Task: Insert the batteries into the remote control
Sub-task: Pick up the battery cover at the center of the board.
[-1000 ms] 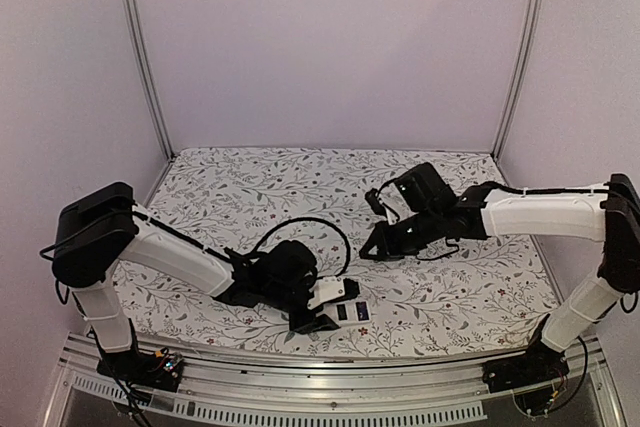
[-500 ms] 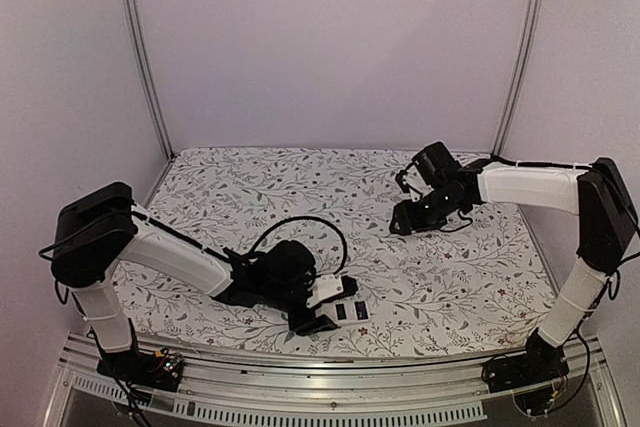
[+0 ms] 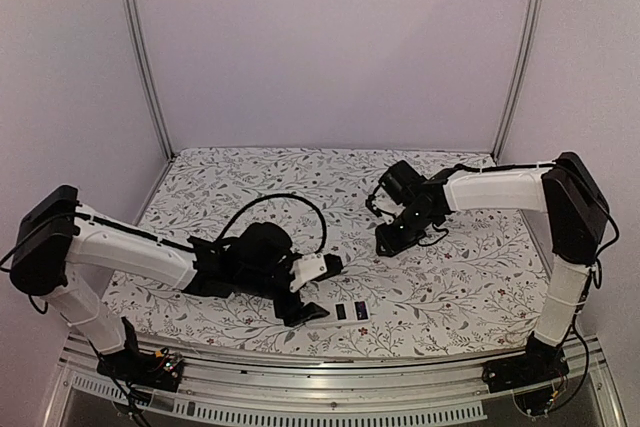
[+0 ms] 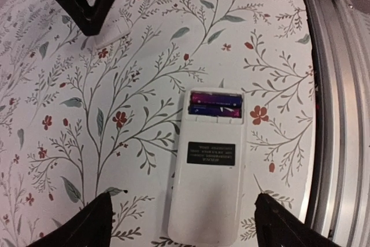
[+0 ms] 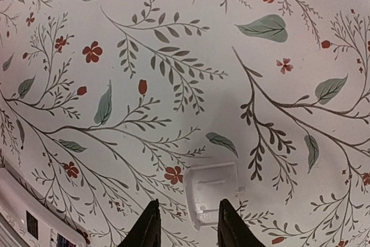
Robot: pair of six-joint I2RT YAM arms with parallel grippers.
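Note:
The remote control [image 4: 211, 180] lies back up on the flowered cloth, its white body showing a black label. Its compartment stands uncovered with two dark, purple-tinted batteries [image 4: 217, 106] side by side inside. My left gripper [image 4: 188, 229] is open, its fingertips wide on either side of the remote's near end and not touching it. From above, the left gripper [image 3: 318, 289] sits just left of the remote control [image 3: 350, 313]. A small white battery cover [image 5: 213, 195] lies on the cloth. My right gripper [image 5: 188, 227] hovers over the cover, open, with nothing gripped.
The aluminium rail [image 4: 341, 114] runs along the table's near edge, close beside the remote. In the left wrist view the right gripper's fingers [image 4: 87, 1] stand over the white cover [image 4: 113, 34]. Purple walls and metal posts [image 3: 140, 57] enclose the flowered table [image 3: 250, 187].
My left gripper let go of the remote, opened wider and rose above it. My right arm swung away and came back down over the white cover, opening and then partly narrowing.

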